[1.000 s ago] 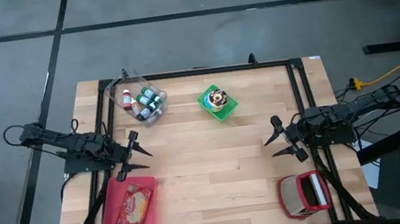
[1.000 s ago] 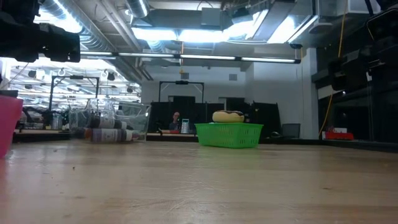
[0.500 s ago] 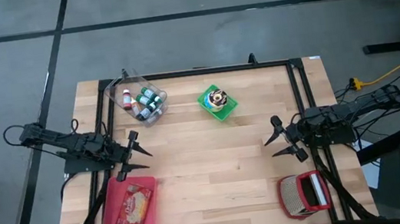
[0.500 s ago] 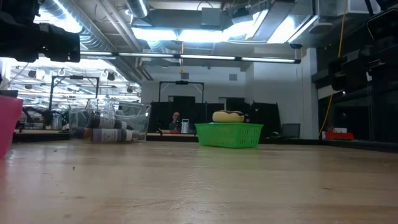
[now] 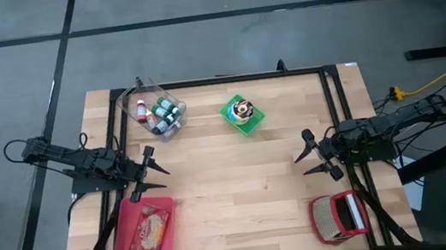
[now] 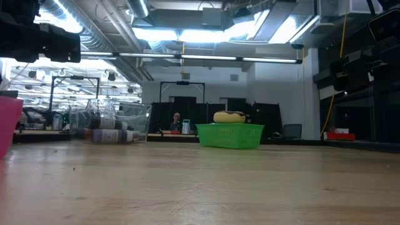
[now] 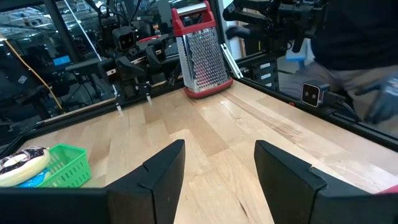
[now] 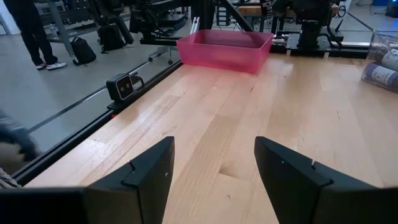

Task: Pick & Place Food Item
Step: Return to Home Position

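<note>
1. Task item: the food colouring bottles [image 5: 161, 114] are inside the transparent bin [image 5: 127, 101], which stands on the table [image 5: 240, 192].
2. Left gripper [image 5: 157, 172]: well apart from the bin, between it and the pink tray [image 5: 143, 236], hanging above the table. The bottles are nowhere near its reach. In the left wrist view its fingers [image 7: 163, 171] are spread wide with nothing between them.
3. Right gripper [image 5: 303, 156]: much farther from the bin than the left, past the green basket [image 5: 242, 114] that sits well apart from the bin. Its fingers [image 8: 149, 171] are also spread and carry nothing.
4. Orientation: the bottles lie on their sides in a loose heap. In the low view their long axes run level along the bin floor. From above they run slantwise, roughly along the bin's length. Which end the caps face cannot be told for every bottle.
</note>
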